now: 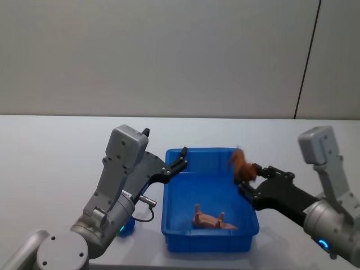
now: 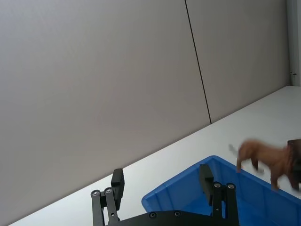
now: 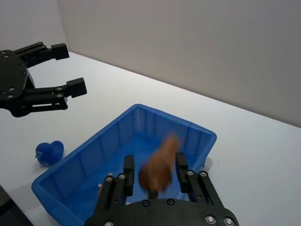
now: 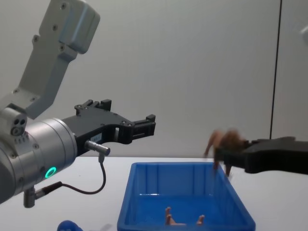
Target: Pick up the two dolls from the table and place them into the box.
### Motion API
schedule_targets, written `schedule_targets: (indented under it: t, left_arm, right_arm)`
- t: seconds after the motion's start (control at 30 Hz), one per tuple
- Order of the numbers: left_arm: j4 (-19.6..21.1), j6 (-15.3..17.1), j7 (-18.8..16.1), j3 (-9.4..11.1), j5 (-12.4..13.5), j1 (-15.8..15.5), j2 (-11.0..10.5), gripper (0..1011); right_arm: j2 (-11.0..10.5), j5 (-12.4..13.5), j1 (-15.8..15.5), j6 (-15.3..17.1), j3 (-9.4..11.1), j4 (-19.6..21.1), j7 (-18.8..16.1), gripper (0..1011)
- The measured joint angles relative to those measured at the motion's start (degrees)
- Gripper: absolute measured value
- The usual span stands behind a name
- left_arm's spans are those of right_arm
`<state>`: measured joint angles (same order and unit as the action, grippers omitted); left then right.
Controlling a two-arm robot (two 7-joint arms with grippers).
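My right gripper (image 1: 246,177) is opening around a shaggy brown doll (image 1: 241,162), blurred above the right rim of the blue box (image 1: 165,208). From the left wrist the brown doll (image 2: 263,157) hangs over the box (image 2: 188,188). A peach-limbed toy (image 1: 211,220) lies on the box floor, limbs up. The blue doll (image 1: 128,224) sits on the table (image 1: 56,169) left of the box, partly behind my left arm. My left gripper (image 1: 183,158) hovers open and holding nothing over the box's far left corner.
The white table runs wide on both sides of the box and back to a grey wall. My left forearm and its cable (image 1: 143,211) hang close to the box's left wall, above the blue doll (image 3: 48,153).
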<state>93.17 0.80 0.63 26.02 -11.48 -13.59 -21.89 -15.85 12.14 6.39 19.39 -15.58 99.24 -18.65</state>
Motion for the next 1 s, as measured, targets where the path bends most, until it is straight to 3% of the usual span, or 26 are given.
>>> schedule_targets:
  t: [0.13, 0.3, 0.6, 1.0]
  left_arm:
    - [0.00, 0.00, 0.00, 0.00, 0.00, 0.00, 0.00, 1001]
    - [0.00, 0.00, 0.00, 0.00, 0.00, 0.00, 0.00, 1001]
    - [0.00, 0.00, 0.00, 0.00, 0.00, 0.00, 0.00, 1001]
    - [0.00, 0.00, 0.00, 0.00, 0.00, 0.00, 0.00, 1001]
  right_arm:
    - [0.76, -1.11, 0.61, 0.58, -0.61, -0.62, -0.03, 567]
    - [1.71, -2.56, 1.43, 0.74, -1.32, -1.74, 0.28, 766]
    - [1.77, -3.58, 1.89, -2.52, -1.19, -3.16, 1.59, 986]
    - [-1.70, -1.85, 1.17, -7.79, 1.75, -4.60, 1.11, 1001]
